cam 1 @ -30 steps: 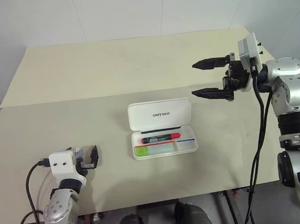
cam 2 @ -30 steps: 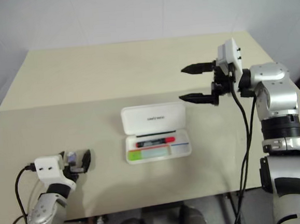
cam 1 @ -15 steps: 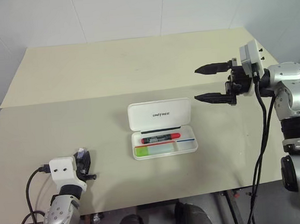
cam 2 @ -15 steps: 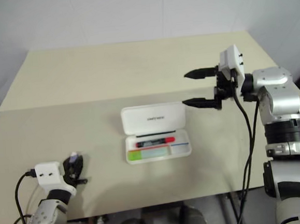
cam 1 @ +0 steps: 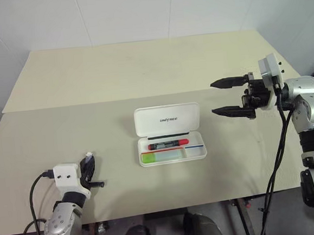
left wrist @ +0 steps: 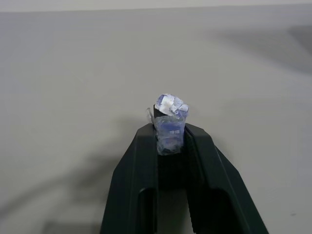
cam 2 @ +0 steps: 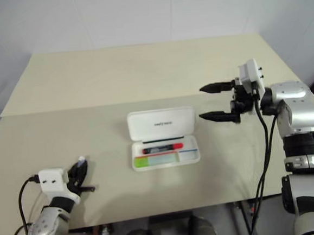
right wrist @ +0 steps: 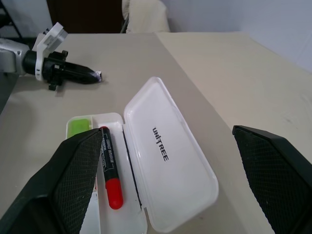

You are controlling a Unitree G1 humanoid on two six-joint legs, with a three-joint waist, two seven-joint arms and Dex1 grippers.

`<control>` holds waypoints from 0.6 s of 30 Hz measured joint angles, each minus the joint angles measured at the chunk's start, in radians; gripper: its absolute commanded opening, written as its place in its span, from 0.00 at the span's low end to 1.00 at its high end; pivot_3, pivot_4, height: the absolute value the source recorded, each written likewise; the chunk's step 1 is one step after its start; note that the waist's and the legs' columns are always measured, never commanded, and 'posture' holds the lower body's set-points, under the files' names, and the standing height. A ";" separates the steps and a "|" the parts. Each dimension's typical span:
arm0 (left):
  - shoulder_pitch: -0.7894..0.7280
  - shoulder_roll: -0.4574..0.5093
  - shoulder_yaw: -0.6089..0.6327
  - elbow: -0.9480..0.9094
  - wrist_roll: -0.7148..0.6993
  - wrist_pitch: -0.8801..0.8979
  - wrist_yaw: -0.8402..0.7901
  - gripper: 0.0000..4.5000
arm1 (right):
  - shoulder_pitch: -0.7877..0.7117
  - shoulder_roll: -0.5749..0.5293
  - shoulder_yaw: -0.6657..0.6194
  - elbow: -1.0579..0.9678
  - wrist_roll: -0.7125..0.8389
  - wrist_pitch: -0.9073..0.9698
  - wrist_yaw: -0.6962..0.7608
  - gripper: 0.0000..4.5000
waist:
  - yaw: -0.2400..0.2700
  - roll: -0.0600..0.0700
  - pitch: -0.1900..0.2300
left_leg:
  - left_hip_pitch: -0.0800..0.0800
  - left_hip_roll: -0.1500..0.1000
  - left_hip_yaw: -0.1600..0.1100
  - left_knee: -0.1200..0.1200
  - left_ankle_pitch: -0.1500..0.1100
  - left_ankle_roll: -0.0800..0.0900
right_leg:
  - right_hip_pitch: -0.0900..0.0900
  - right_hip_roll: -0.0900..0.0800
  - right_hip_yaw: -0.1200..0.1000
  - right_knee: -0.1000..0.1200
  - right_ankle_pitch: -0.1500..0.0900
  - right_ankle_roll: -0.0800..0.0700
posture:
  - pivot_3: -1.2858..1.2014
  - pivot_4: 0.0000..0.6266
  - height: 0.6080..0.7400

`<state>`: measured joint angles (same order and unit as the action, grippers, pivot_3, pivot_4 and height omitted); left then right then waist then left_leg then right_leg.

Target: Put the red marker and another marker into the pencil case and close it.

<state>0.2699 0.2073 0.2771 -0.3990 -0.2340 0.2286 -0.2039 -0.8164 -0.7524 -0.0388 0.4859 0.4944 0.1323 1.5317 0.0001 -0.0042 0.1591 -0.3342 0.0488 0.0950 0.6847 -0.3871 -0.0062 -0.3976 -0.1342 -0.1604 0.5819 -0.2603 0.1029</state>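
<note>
At the near left edge of the table (cam 1: 62,92) you have the left gripper (cam 1: 89,167), low over the wood and well apart from the case. Its fingers are drawn close together on a small crumpled scrap of clear, bluish wrapping (left wrist: 168,122) that pokes out past the tips; you will likely want to put that scrap into the case.

Moving to the middle, the pencil case (cam 1: 168,120) lies open, its lid flat on the table behind the tray, lettering up. The red marker (cam 1: 168,145) already rests in the long back compartment of the tray, lying along its length. Just in front of it, the light-green marker (cam 1: 149,158) sits at the left end of the front compartment, partly hidden by the pale tray wall. As far as you can judge, both markers are in, but the loading is not done yet.

On the right, the right gripper (cam 1: 224,97) hangs above the table just beyond the lid's right end, pointing toward the case, its two fingers spread wide with nothing between them.

What is left for you is to put the held scrap into the case, and then the closing: the lid has to be swung over the tray and pressed shut. The right gripper looks the better placed for that.
</note>
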 measured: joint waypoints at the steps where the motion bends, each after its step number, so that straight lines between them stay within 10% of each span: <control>1: -0.011 0.026 0.000 -0.001 -0.016 0.000 -0.029 0.09 | 0.000 -0.018 0.015 0.015 0.011 -0.003 0.001 1.00 | 0.000 0.000 0.000 | 0.000 0.000 0.000 0.000 0.000 0.000 | 0.000 0.000 0.000 0.000 0.000 0.000 | 0.52 0.24 1.00; 10: -0.098 0.371 -0.025 -0.093 -0.154 0.020 -0.405 0.09 | 0.077 -0.099 0.105 0.076 0.057 -0.088 0.007 1.00 | 0.000 0.001 0.001 | -0.001 -0.001 0.000 -0.001 0.000 0.000 | 0.000 0.000 -0.002 -0.001 0.000 0.000 | 0.52 0.24 1.00; 18: -0.346 0.438 -0.140 -0.097 -0.193 0.118 -0.507 0.09 | 0.255 -0.101 0.008 0.074 0.044 -0.139 0.008 1.00 | 0.017 0.002 0.001 | 0.000 0.000 0.001 0.000 0.000 0.000 | 0.002 0.002 -0.001 -0.003 0.000 0.000 | 0.52 0.24 1.00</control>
<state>-0.0759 0.6451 0.1369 -0.4963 -0.4266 0.3467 -0.7113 -0.5614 -0.8536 -0.0309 0.5597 0.5379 -0.0064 1.5393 0.0172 -0.0024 0.1601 -0.3343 0.0485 0.0956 0.6844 -0.3870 -0.0064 -0.3961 -0.1324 -0.1617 0.5793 -0.2602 0.1031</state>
